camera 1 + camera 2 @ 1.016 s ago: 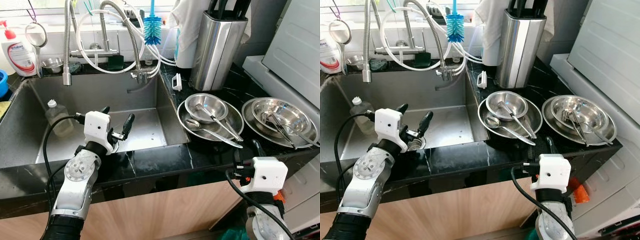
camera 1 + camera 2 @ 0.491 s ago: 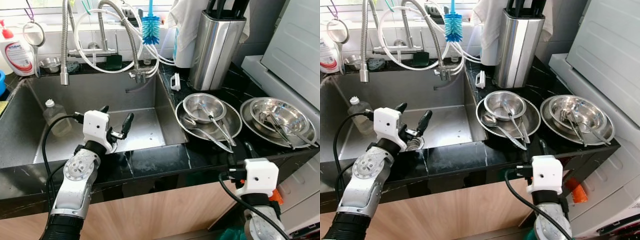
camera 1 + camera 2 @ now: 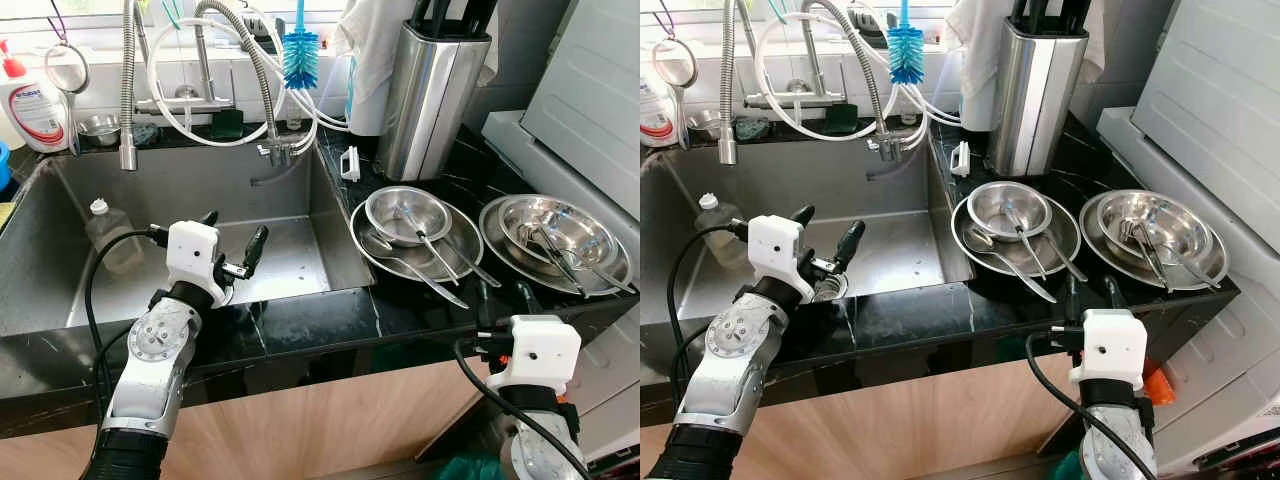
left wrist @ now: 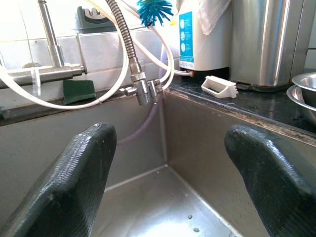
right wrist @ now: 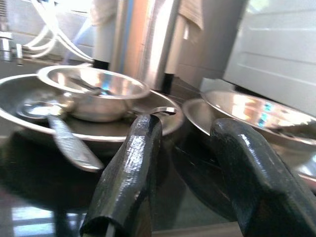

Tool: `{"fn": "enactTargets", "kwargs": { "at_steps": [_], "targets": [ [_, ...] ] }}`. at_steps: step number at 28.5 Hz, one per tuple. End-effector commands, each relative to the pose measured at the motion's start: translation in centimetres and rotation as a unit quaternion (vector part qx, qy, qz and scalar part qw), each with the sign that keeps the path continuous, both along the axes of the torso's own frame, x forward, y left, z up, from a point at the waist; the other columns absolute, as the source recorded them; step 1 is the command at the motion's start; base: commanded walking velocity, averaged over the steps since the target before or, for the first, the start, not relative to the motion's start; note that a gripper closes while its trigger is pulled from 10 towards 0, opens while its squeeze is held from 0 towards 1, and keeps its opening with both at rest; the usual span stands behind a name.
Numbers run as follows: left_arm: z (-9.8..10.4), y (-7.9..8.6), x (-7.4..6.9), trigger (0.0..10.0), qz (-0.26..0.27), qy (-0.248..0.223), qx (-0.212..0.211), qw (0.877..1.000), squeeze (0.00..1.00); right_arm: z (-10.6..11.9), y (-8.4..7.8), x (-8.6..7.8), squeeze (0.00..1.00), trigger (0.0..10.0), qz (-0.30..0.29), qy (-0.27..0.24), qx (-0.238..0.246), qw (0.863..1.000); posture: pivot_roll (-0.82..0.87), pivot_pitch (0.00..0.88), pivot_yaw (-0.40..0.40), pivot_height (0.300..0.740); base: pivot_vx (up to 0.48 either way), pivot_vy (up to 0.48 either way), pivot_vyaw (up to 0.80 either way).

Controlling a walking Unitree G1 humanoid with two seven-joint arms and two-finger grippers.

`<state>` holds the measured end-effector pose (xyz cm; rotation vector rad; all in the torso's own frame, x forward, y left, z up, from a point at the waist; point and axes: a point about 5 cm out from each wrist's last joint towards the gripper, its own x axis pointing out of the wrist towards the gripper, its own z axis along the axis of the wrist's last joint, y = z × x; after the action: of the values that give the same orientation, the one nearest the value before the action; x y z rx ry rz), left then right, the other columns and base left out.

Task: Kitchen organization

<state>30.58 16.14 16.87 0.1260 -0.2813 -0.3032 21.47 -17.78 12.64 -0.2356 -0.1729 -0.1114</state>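
Two stacks of steel dishes sit on the black counter. The nearer plate [image 3: 458, 247] carries a bowl [image 3: 405, 213] with utensils and a long spoon [image 3: 413, 269]. The right plate [image 3: 503, 230] carries another bowl [image 3: 555, 226] with utensils. My right gripper [image 3: 505, 298] is open at the counter's front edge, between the two stacks; in the right wrist view its fingers [image 5: 131, 168] point at both plates. My left gripper [image 3: 235, 235] hangs open over the sink's front rim, holding nothing.
The steel sink [image 3: 200, 180] holds a plastic bottle [image 3: 110, 235]. Behind it are hose faucets [image 3: 265, 90], a blue brush [image 3: 300, 55] and a soap bottle [image 3: 35, 100]. A steel utensil holder [image 3: 430, 90] stands behind the plates. A white appliance [image 3: 590, 90] borders the counter's right end.
My right gripper has barely moved, and its fingers still stand above the counter's front edge. The left arm has stayed in place.
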Motion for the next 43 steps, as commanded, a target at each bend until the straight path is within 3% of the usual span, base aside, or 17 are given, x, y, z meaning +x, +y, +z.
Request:
{"fn": "enactTargets", "kwargs": {
  "at_steps": [1,17,37,41,43],
  "targets": [
    [0.1,0.1,0.0,10.0,0.001,-0.001,0.003,1.0,0.0,0.7,0.3,0.0,0.0,10.0,0.007,-0.009,-0.008,1.0,0.03,0.0,-0.035,0.74,0.0,0.0,0.0],
    [0.1,-0.1,0.2,10.0,-0.002,-0.004,0.007,1.0,0.0,0.3,-2.4,-0.5,0.0,10.0,-0.105,0.003,0.001,0.995,0.03,0.0,-0.036,0.74,0.0,0.0,0.0],
    [0.2,0.0,0.1,10.0,-0.001,-0.005,0.012,1.0,0.0,-1.0,-1.4,-0.4,0.0,10.0,-0.068,0.044,0.013,0.997,0.03,0.0,-0.036,0.74,0.0,0.0,0.0],
    [0.1,-0.1,0.2,10.0,-0.001,-0.004,0.013,1.0,0.0,-2.9,-2.0,-0.6,0.0,10.0,-0.085,0.106,-0.004,0.991,0.03,0.0,-0.039,0.74,0.0,0.0,0.0],
    [0.1,0.0,0.1,10.0,-0.001,-0.004,0.013,1.0,0.0,-3.1,-2.1,-0.6,0.0,10.0,-0.088,0.112,-0.005,0.99,0.03,0.0,-0.039,0.74,0.0,0.0,0.0]
  ]
}}
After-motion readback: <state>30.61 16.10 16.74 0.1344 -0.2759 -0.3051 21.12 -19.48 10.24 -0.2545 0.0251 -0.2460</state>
